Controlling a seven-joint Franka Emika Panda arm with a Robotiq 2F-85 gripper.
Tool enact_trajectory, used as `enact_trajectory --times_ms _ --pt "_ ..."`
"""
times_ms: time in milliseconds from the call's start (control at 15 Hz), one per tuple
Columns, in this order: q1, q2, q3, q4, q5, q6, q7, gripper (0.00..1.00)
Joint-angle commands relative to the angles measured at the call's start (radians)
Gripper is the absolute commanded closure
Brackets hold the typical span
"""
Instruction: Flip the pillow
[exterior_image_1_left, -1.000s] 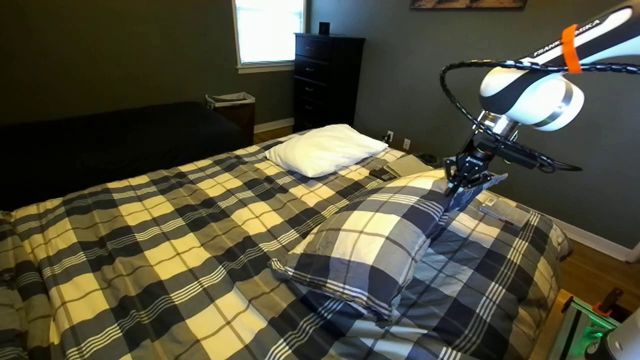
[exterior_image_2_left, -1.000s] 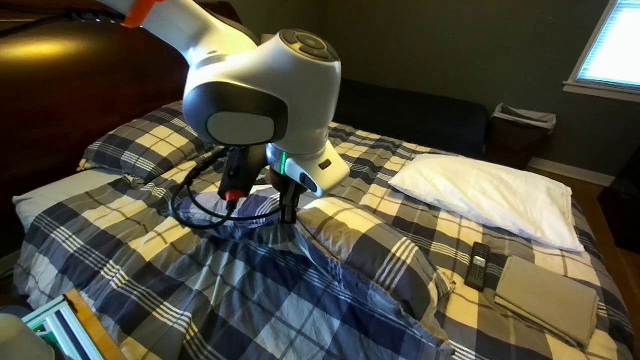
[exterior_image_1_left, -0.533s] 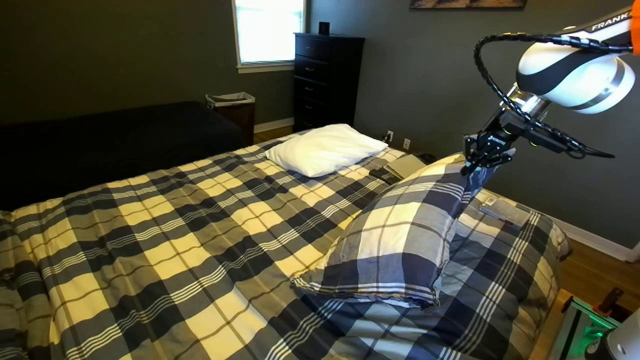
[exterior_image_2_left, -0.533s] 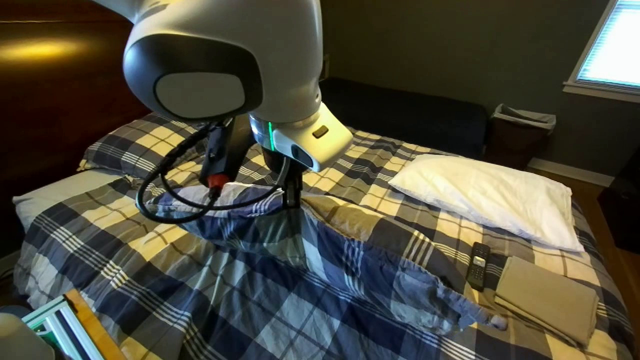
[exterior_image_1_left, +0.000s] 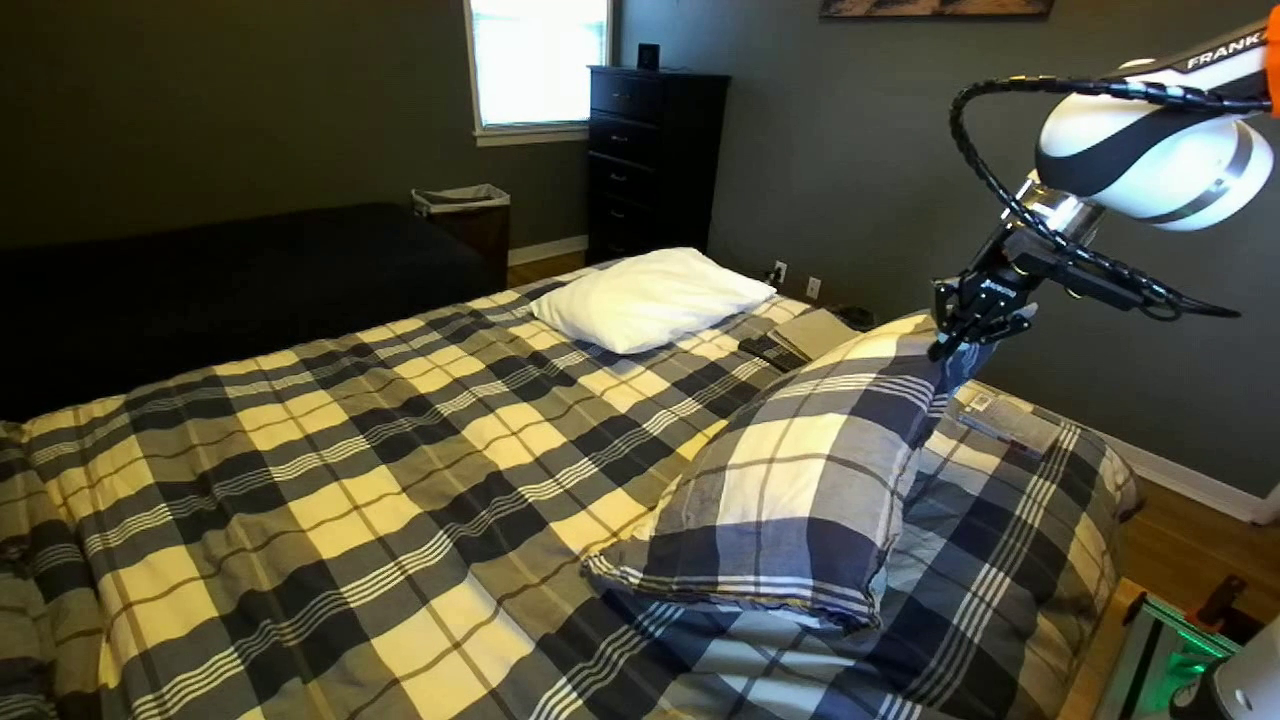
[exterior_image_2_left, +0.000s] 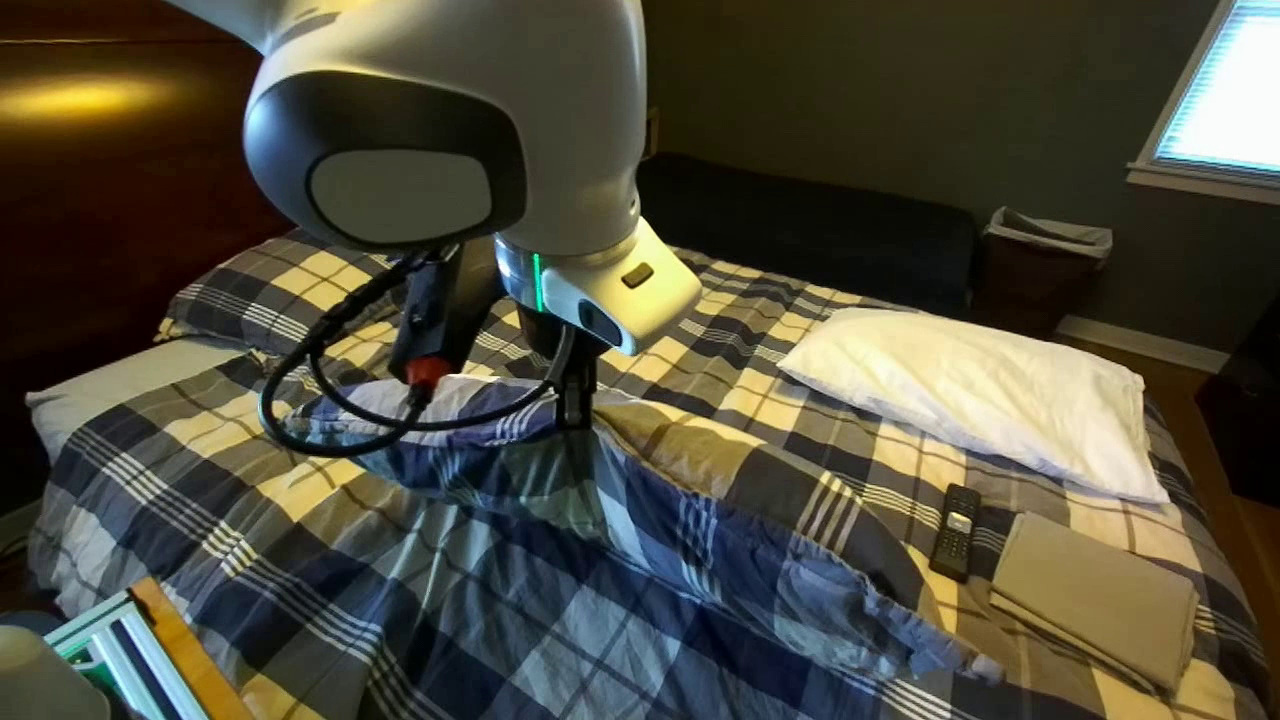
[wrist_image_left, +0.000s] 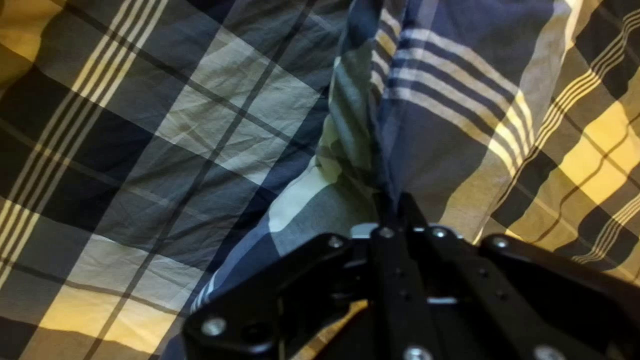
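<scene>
We're running 1 gripper (wrist_image_left: 395, 207): both fingers (wrist_image_left: 390, 265) are sitting nearly together, pinching 1 edge of 1 plaid pillow (exterior_image_1_left: 790, 470). It's standing tilted at right on the bedspread (exterior_image_1_left: 330, 490) in an exterior view, pinched edge raised, opposite edge resting. In an exterior view we're also counting 1 white pillow (exterior_image_2_left: 970, 395) lying right, 1 remote (exterior_image_2_left: 957, 532) and 1 folded grey cloth (exterior_image_2_left: 1095, 600) lying nearer, 1 other plaid pillow (exterior_image_2_left: 290, 290) far left. 1 dresser (exterior_image_1_left: 650, 160) and 1 bin (exterior_image_1_left: 465, 208) are standing far.
</scene>
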Motion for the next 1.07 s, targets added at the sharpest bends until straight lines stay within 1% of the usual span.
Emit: enact_trajectory --times_ms 0,200,333,667,800,1000 --pt "0.0 -0.094 -0.038 0.023 -0.091 -0.149 0.067 0.99" --pt "-0.009 -0.148 -0.046 0.056 -0.133 -0.272 0.104 0.99" --pt "-0.008 -0.181 -0.052 0.087 -0.136 -0.323 0.118 0.99" --pt "0.006 -0.164 -0.087 0.189 -0.106 -0.447 0.103 0.99" --pt "0.011 -0.106 -0.099 0.225 -0.102 -0.451 0.095 0.99" --pt "0.022 -0.028 -0.117 0.252 -0.098 -0.423 0.073 0.99"
